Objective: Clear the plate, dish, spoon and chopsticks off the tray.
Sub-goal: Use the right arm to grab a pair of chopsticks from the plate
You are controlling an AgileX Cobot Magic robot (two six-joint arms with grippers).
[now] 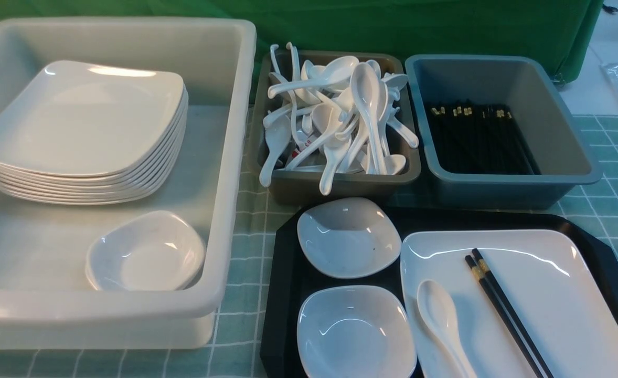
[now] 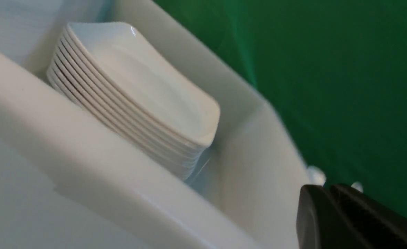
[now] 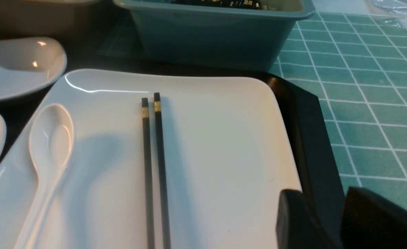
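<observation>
The black tray [image 1: 283, 262] lies at the front right. On it rests the large white plate [image 1: 550, 294] [image 3: 224, 155], and on the plate lie the white spoon [image 1: 437, 315] [image 3: 49, 138] and the black chopsticks [image 1: 503, 304] [image 3: 153, 155] side by side. Two small white dishes [image 1: 348, 236] [image 1: 353, 331] sit on the tray's left half. My right gripper [image 3: 322, 197] is open and empty, over the tray's right rim [image 3: 310, 138] beside the plate's edge. My left gripper [image 2: 328, 188] is shut on nothing, next to the white bin's outer wall. Neither gripper shows in the front view.
A big white bin [image 1: 230, 157] [image 2: 86, 148] at the left holds a stack of plates [image 1: 83, 126] [image 2: 138, 86] and one small dish [image 1: 146, 257]. Behind the tray stand a brown bin [image 1: 340, 184] piled with spoons and a grey-blue bin [image 1: 498, 191] [image 3: 207, 34] of chopsticks. A green checked cloth covers the table.
</observation>
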